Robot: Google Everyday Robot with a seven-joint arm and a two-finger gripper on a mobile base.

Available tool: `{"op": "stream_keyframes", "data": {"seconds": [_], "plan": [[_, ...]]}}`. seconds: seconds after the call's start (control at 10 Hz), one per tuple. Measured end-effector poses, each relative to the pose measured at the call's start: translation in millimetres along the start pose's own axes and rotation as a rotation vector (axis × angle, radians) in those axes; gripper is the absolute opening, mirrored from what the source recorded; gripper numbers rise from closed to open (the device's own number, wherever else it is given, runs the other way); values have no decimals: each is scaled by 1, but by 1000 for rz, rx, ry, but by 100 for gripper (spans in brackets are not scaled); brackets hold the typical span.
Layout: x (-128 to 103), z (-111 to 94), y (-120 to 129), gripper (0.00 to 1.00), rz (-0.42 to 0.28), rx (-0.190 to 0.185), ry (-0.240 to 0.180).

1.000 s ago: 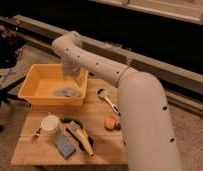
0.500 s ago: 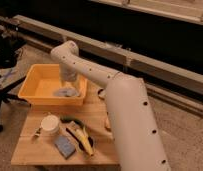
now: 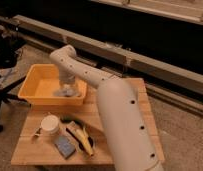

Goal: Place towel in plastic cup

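So, arm: the white jointed robot arm (image 3: 122, 120) rises from the lower right, bends across the table and reaches down into the bin.
Gripper: the grey two-finger gripper (image 3: 68, 86) at the arm's tip is inside the yellow bin, pointing down, directly over the towel.
Fingers: spread apart rather than pressed together, with nothing pinched between them. Whether their tips touch the cloth cannot be told.
Towel: the small wrinkled grey-blue cloth towel (image 3: 61, 93) lies bunched on the floor of the bin, near its front wall, right under the gripper.
Bin: the shallow rectangular yellow plastic bin (image 3: 33, 80) sits on the far left part of the table.
Table: the light wooden slatted table (image 3: 30, 150) carries the bin and the loose items in front of it.
Container: the white round lidded container (image 3: 50, 123) stands in front of the bin, apart from it.
Block: the flat blue-grey rectangular block (image 3: 65, 146) lies near the table's front edge, just beside the banana.
Banana: the yellow banana (image 3: 85, 141) lies between the block and the arm.
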Motion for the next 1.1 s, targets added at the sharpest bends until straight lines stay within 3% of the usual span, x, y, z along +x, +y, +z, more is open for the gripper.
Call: {"op": "stream_keyframes", "data": {"seconds": [0.6,1.1], "plan": [[-2,37,-17,65,-28,9,-26],[-3,69,-23,65,-50,-31,-1]]}}
